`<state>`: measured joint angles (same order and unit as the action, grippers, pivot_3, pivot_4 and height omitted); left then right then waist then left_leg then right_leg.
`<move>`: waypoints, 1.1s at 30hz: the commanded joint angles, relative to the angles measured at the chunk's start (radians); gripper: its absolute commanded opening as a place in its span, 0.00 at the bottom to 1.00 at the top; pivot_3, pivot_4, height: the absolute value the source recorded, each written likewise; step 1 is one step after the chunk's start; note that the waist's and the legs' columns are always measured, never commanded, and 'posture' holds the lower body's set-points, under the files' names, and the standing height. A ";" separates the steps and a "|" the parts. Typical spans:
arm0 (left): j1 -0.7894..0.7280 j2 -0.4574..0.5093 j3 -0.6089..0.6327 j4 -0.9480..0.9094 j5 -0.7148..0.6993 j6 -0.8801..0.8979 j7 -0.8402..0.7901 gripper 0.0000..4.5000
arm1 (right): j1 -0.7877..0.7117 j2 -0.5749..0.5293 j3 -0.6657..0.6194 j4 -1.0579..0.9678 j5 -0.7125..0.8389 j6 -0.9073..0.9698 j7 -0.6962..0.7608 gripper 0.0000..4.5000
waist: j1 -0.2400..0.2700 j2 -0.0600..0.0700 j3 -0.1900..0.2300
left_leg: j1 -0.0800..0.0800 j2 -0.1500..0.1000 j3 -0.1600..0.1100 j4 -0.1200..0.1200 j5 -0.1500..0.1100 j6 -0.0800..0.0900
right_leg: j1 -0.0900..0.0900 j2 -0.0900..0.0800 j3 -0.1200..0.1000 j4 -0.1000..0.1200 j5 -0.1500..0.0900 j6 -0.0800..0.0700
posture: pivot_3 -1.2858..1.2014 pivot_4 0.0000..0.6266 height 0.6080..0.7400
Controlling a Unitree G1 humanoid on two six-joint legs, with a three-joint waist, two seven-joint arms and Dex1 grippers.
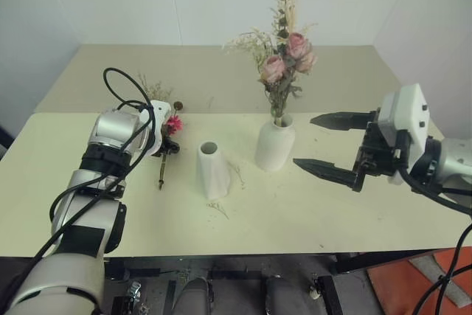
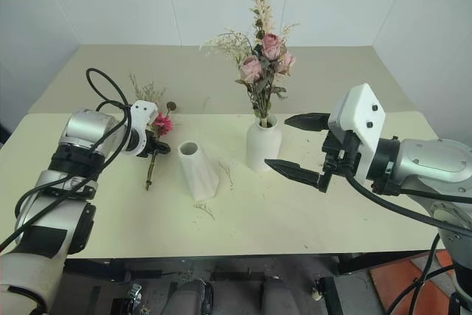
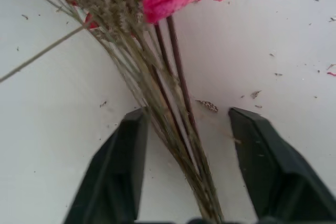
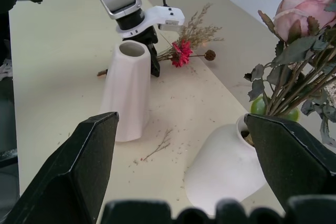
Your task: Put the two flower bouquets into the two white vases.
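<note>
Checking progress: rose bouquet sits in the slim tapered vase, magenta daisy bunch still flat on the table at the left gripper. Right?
Not quite. The rose bouquet stands in the rounder bottle-shaped vase; the slim tapered vase is empty, as the left eye view shows. The magenta daisy bunch does lie on the table at the left gripper.

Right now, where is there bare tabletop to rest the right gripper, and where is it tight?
Bare table runs along the near edge, in front of the slim vase and round vase, under the open right gripper. Some litter lies by the slim vase's base. It is crowded at the left, where the left gripper straddles the magenta bouquet, fingers apart.
</note>
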<state>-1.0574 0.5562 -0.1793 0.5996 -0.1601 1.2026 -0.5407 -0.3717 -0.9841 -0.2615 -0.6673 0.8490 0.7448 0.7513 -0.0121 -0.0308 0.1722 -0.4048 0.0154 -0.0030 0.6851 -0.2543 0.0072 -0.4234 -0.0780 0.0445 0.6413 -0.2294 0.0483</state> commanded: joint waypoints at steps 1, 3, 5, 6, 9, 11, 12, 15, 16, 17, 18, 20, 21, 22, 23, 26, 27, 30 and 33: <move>-0.028 -0.005 0.000 0.003 0.016 -0.007 -0.010 0.30 | 0.000 -0.016 -0.046 -0.031 0.018 -0.001 -0.005 1.00 | 0.000 0.000 0.000 | 0.000 0.000 0.000 0.000 0.000 0.000 | 0.000 0.000 0.000 0.000 0.000 0.000 | 0.52 0.24 1.00; -0.030 -0.006 0.005 0.008 0.018 -0.006 -0.012 0.15 | 0.003 -0.021 -0.051 -0.033 0.021 -0.003 0.007 1.00 | 0.000 0.000 0.000 | 0.000 0.000 0.000 0.000 0.000 0.000 | 0.000 0.000 0.000 0.000 0.000 0.000 | 0.52 0.24 1.00; -0.029 -0.007 0.008 0.010 0.023 -0.006 -0.008 0.00 | 0.010 -0.024 -0.057 -0.032 0.022 -0.005 0.016 1.00 | 0.000 0.000 0.000 | -0.001 0.000 0.000 0.000 0.000 0.000 | 0.000 0.000 0.000 0.000 0.000 0.000 | 0.52 0.24 1.00; -0.027 -0.006 0.009 0.009 0.026 -0.007 -0.006 0.00 | 0.015 -0.026 -0.061 -0.033 0.024 -0.005 0.021 1.00 | 0.000 0.000 0.000 | 0.000 0.000 0.000 0.000 0.000 0.000 | 0.000 0.000 0.000 0.000 0.000 0.000 | 0.52 0.24 1.00; -0.026 -0.012 0.056 0.001 0.031 -0.029 0.042 0.00 | 0.034 -0.029 -0.072 -0.034 0.022 -0.010 0.036 1.00 | 0.000 0.000 0.000 | 0.000 0.000 0.000 0.000 0.000 0.000 | 0.000 0.000 0.000 0.000 0.000 0.000 | 0.52 0.24 1.00; -0.016 -0.025 0.139 -0.052 0.016 -0.082 0.101 0.00 | 0.048 -0.030 -0.081 -0.035 0.020 -0.012 0.044 1.00 | 0.000 0.000 0.000 | 0.000 0.000 0.000 0.000 0.000 0.000 | 0.000 0.000 0.000 0.000 0.000 0.000 | 0.52 0.24 1.00; -0.002 -0.033 0.180 -0.096 0.007 -0.123 0.126 0.00 | 0.056 -0.031 -0.086 -0.035 0.018 -0.012 0.047 1.00 | 0.000 0.000 0.000 | -0.001 0.000 0.000 0.000 0.000 0.000 | 0.000 0.000 0.000 0.000 0.000 0.000 | 0.52 0.24 1.00; 0.007 -0.061 0.335 -0.206 -0.064 -0.174 0.164 0.00 | 0.076 -0.031 -0.100 -0.038 0.011 -0.015 0.047 1.00 | 0.001 -0.001 0.000 | -0.002 0.000 0.000 0.000 0.000 0.000 | -0.001 0.000 0.000 0.001 0.000 0.000 | 0.52 0.24 1.00; 0.010 -0.073 0.389 -0.247 -0.091 -0.202 0.175 0.00 | 0.081 -0.030 -0.105 -0.039 0.010 -0.016 0.044 1.00 | 0.001 -0.001 0.000 | -0.002 0.000 0.000 0.000 0.000 0.000 | -0.001 -0.001 0.000 0.001 0.000 0.000 | 0.52 0.24 1.00; 0.010 -0.085 0.448 -0.289 -0.126 -0.220 0.181 0.00 | 0.087 -0.027 -0.109 -0.042 0.009 -0.016 0.040 1.00 | 0.001 -0.001 0.000 | -0.002 0.000 0.000 0.000 0.000 0.000 | -0.001 -0.001 0.000 0.002 0.000 0.000 | 0.52 0.24 1.00; 0.016 -0.090 0.497 -0.342 -0.170 -0.238 0.164 0.00 | 0.093 -0.023 -0.114 -0.046 0.009 -0.017 0.034 1.00 | 0.001 -0.001 0.000 | -0.002 0.000 0.000 0.000 0.000 0.000 | -0.001 -0.001 0.000 0.002 0.000 0.000 | 0.52 0.24 1.00; 0.035 -0.100 0.572 -0.425 -0.263 -0.255 0.112 0.00 | 0.105 -0.015 -0.121 -0.054 0.008 -0.019 0.026 1.00 | 0.000 0.000 0.000 | -0.002 0.000 0.000 0.000 0.000 0.000 | -0.001 -0.001 0.000 0.001 0.000 0.000 | 0.52 0.24 1.00; 0.051 -0.108 0.619 -0.463 -0.340 -0.264 0.055 0.00 | 0.111 -0.010 -0.125 -0.059 0.008 -0.021 0.021 1.00 | -0.001 0.000 0.000 | -0.002 0.000 0.000 0.000 0.000 0.000 | -0.001 -0.001 0.000 0.001 0.000 0.000 | 0.52 0.24 1.00; 0.073 -0.122 0.668 -0.497 -0.411 -0.298 0.003 0.00 | 0.119 -0.005 -0.128 -0.064 0.009 -0.022 0.013 1.00 | -0.001 0.000 0.000 | -0.001 0.001 0.000 0.000 0.000 0.000 | -0.001 -0.001 0.000 0.001 0.000 0.000 | 0.52 0.24 1.00; 0.091 -0.127 0.702 -0.513 -0.472 -0.316 -0.053 0.00 | 0.128 0.000 -0.131 -0.071 0.008 -0.024 0.006 1.00 | -0.001 0.000 0.000 | -0.001 0.001 0.000 0.000 0.000 0.000 | 0.000 -0.001 0.000 0.002 0.000 0.000 | 0.52 0.24 1.00; 0.128 -0.081 0.720 -0.520 -0.588 -0.296 -0.196 0.00 | 0.155 0.013 -0.146 -0.091 0.007 -0.024 -0.014 1.00 | 0.000 0.000 0.000 | 0.000 0.000 0.000 0.000 0.000 0.000 | 0.000 -0.001 0.000 0.001 0.000 0.000 | 0.52 0.24 1.00; 0.138 -0.064 0.728 -0.523 -0.635 -0.284 -0.250 0.00 | 0.165 0.017 -0.155 -0.098 0.009 -0.023 -0.021 1.00 | -0.001 0.000 0.000 | 0.000 0.000 0.000 0.000 0.000 0.000 | 0.000 -0.001 0.000 0.001 0.000 0.000 | 0.52 0.24 1.00; 0.169 -0.029 0.735 -0.529 -0.747 -0.308 -0.428 0.00 | 0.194 0.028 -0.180 -0.116 0.015 -0.022 -0.036 1.00 | 0.000 0.000 0.000 | 0.000 0.000 0.000 0.001 0.000 -0.001 | 0.000 -0.001 0.000 0.000 0.000 0.000 | 0.52 0.24 1.00; 0.187 -0.015 0.699 -0.516 -0.778 -0.373 -0.570 0.00 | 0.221 0.034 -0.194 -0.128 0.013 -0.026 -0.044 1.00 | 0.002 0.000 0.000 | 0.001 0.000 0.000 0.001 0.000 -0.001 | 0.002 -0.001 0.000 0.000 0.000 0.000 | 0.52 0.24 1.00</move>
<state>-0.8644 0.5264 0.5373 0.0996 -0.9067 0.8716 -1.0335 -0.1510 -0.9540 -0.4146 -0.7646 0.8488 0.7430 0.7157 -0.0104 -0.0312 0.1723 -0.4032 0.0156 -0.0026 0.6863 -0.2540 0.0065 -0.4212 -0.0787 0.0444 0.6410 -0.2291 0.0486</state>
